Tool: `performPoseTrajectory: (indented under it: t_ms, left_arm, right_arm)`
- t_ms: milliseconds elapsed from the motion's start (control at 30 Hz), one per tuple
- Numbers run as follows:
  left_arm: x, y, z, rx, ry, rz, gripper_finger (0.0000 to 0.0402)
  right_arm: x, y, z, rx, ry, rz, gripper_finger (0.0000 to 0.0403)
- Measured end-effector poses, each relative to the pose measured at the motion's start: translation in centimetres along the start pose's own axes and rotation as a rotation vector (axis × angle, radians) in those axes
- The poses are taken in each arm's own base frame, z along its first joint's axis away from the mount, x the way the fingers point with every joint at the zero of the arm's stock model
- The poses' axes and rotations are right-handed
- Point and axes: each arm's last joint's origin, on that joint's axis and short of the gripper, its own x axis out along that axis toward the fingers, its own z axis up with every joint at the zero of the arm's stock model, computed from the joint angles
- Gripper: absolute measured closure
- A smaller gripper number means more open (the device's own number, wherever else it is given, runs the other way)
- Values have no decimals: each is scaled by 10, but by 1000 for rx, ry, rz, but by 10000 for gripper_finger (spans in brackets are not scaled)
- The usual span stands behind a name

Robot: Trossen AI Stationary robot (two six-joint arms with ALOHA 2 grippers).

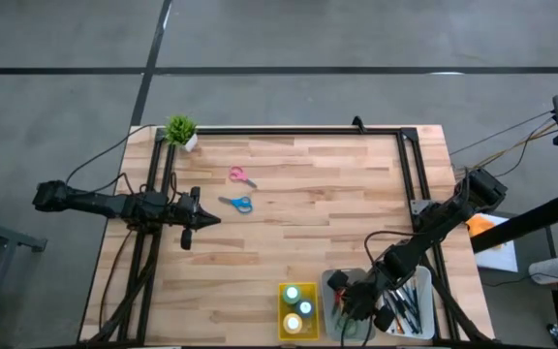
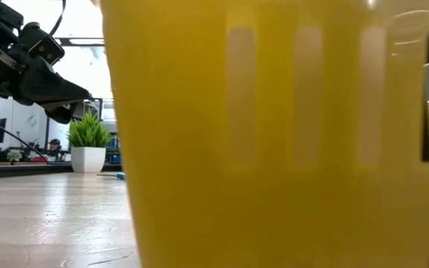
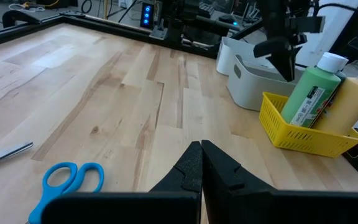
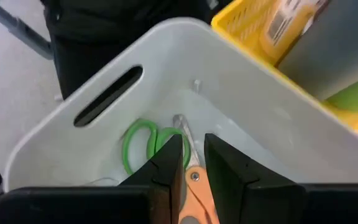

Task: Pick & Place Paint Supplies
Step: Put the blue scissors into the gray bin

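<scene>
My right gripper (image 1: 355, 299) hangs open over the white tray (image 1: 424, 325) at the table's near right, slanting down into it. In its wrist view, a pair of scissors with an orange part (image 4: 194, 186) and steel blades shows through the gap between the fingers. Green handle loops (image 4: 140, 146) lie beside it on the tray floor. Brushes (image 1: 407, 308) lie in another white tray. Paint bottles (image 1: 298, 308) stand in the yellow tray (image 1: 283, 328). Pink scissors (image 1: 242, 176) and blue scissors (image 1: 237, 204) lie flat on the table. My left gripper (image 1: 204, 219) waits shut at the left, near the blue scissors (image 3: 67, 183).
A small potted plant (image 1: 180, 131) stands at the far left corner. A black frame rail (image 1: 289, 131) runs along the far edge and down both sides. The yellow tray's wall (image 2: 274, 134) fills most of the low view. Bare wood lies between the loose scissors and the trays.
</scene>
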Motion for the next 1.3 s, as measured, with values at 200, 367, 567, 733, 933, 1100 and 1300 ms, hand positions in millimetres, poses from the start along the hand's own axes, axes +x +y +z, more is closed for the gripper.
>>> performPoseTrajectory:
  t_ms: [200,367,567,733,933,1100,1300]
  left_arm:
    - [0,0,0,0,-1,0,402]
    - [0,0,0,0,0,0,402]
    - [0,0,0,0,0,0,402]
    - [0,0,0,0,0,0,402]
    - [0,0,0,0,0,0,402]
    - [0,0,0,0,0,0,402]
    - [0,0,0,0,0,0,402]
  right_arm:
    - [-11,1,6,20,-40,-39,336]
    - [-22,0,13,5,-75,-101,336]
    - [-48,-2,21,-26,-140,-287,336]
    - [-71,-11,25,-64,-191,-425,336]
    - [-87,-28,26,-33,-222,-492,336]
    - [-91,-42,23,-39,-210,-533,336]
    - [-93,-54,21,-78,-180,-574,336]
